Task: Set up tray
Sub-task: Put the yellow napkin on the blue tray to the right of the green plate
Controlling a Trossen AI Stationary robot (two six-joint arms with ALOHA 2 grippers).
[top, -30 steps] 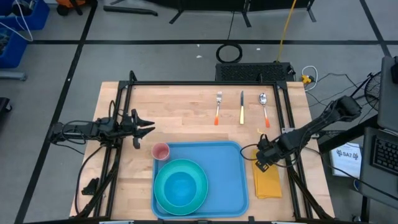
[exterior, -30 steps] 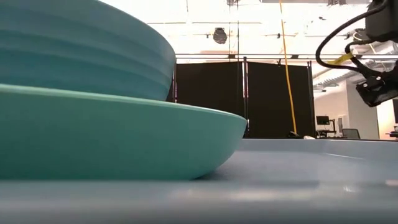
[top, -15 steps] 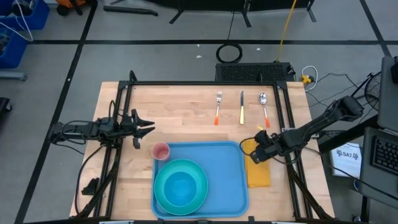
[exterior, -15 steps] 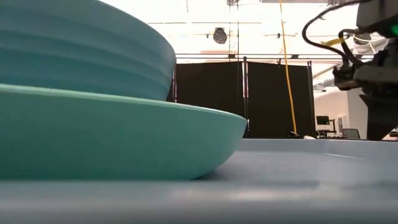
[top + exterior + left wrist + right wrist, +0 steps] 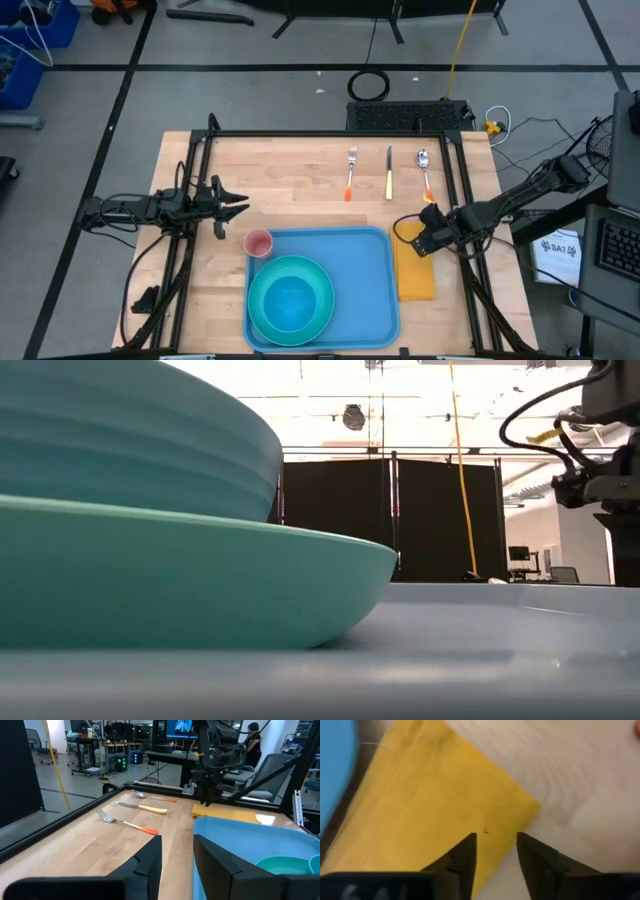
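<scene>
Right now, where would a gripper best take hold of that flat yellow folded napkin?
Probably the flat yellow folded napkin's far corner, from above. It lies flat, so only an edge can be pinched, and the open right gripper hovers there, clear of the light-blue plastic tray alongside.

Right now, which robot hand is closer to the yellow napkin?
The right one. The right end effector hovers directly over the far end of the yellow napkin, fingers open. The left end effector waits across the table, beyond the blue tray.
</scene>
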